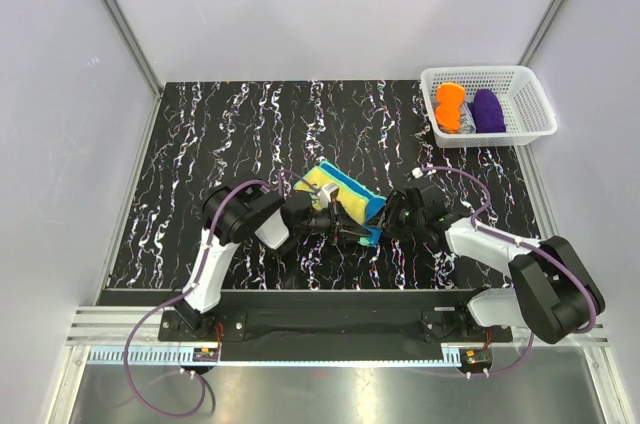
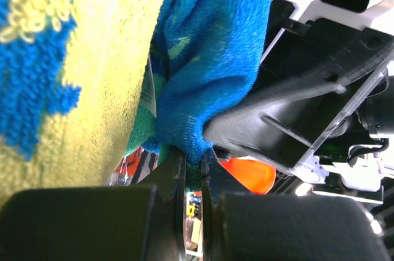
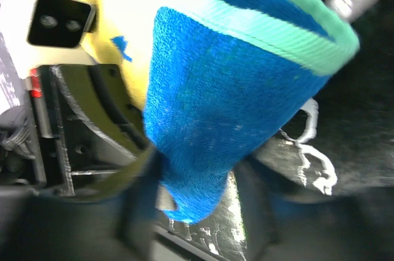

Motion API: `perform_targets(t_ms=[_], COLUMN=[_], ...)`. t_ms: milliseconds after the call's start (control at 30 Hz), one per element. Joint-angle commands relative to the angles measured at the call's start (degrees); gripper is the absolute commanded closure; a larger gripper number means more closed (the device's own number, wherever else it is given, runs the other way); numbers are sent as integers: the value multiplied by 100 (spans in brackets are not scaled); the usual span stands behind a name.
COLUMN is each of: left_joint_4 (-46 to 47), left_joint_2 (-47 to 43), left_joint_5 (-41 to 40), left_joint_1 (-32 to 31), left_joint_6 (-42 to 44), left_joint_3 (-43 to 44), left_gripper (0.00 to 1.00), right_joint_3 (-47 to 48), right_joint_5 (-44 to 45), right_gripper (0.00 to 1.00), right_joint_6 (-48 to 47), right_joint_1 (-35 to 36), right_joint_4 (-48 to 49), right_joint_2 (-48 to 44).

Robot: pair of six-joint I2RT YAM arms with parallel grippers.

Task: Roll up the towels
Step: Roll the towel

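The teal-green, blue and yellow towel (image 1: pixel 345 196) lies mid-table, partly folded, its near edge lifted. My left gripper (image 1: pixel 355 234) is at that near edge. In the left wrist view the gripper (image 2: pixel 194 165) is shut on a pinch of blue towel (image 2: pixel 209 70). My right gripper (image 1: pixel 385 227) is just right of it, at the same corner. In the right wrist view the blue corner (image 3: pixel 203 150) hangs between the spread fingers of the gripper (image 3: pixel 203 181), with table showing beside it. The orange towel (image 1: pixel 450 107) lies rolled in the basket.
The white lattice basket (image 1: pixel 525 79) stands at the back right of the black marbled mat (image 1: pixel 220 144) and also holds a purple cloth (image 1: pixel 487 111). The two grippers are very close together; the right gripper's body (image 2: pixel 295 113) fills the right part of the left wrist view.
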Motion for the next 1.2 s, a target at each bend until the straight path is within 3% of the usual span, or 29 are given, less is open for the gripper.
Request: perform_targets(t_ms=[0, 67, 200, 333, 367, 433, 467, 567, 767, 967, 1167], left_joint_4=[1439, 1037, -176, -2275, -3367, -4402, -5381, -6582, -6912, -6630, -6754], left_joint_2=[55, -94, -621, -1517, -1945, -2387, -2815, -3388, -3435, -3084, -2521], left_joint_5=[395, 396, 256, -288, -707, -1271, -2014, -3543, -5568, -6729, -7224], left_joint_1=[14, 14, 14, -3, -21, -187, -301, -881, -2024, -2780, -3115], left_joint_6=[-52, 220, 1098, 2921, 3276, 4336, 4674, 5642, 6531, 6795, 6953], left_joint_3=[92, 40, -110, -128, -6, 162, 371, 707, 1076, 1146, 1638], left_gripper=[92, 86, 68, 55, 51, 49, 47, 47, 46, 46, 41], right_joint_3=[58, 102, 321, 655, 751, 814, 849, 884, 989, 1130, 1148], right_joint_5=[235, 305, 551, 814, 824, 832, 815, 806, 657, 595, 534], right_gripper=[56, 68, 76, 81, 81, 82, 82, 84, 83, 82, 81], right_joint_6=[-2, -10, -98, -204, -221, -213, -204, -142, -90, -90, -81], right_joint_1=[40, 40, 49, 75, 75, 93, 101, 110, 136, 128, 128], right_joint_4=[184, -9, -756, -1529, -1731, -1899, -1943, -2023, -2014, -2111, -2111], right_joint_2=[72, 19, -192, -280, -271, -228, -158, 18, 361, 414, 379])
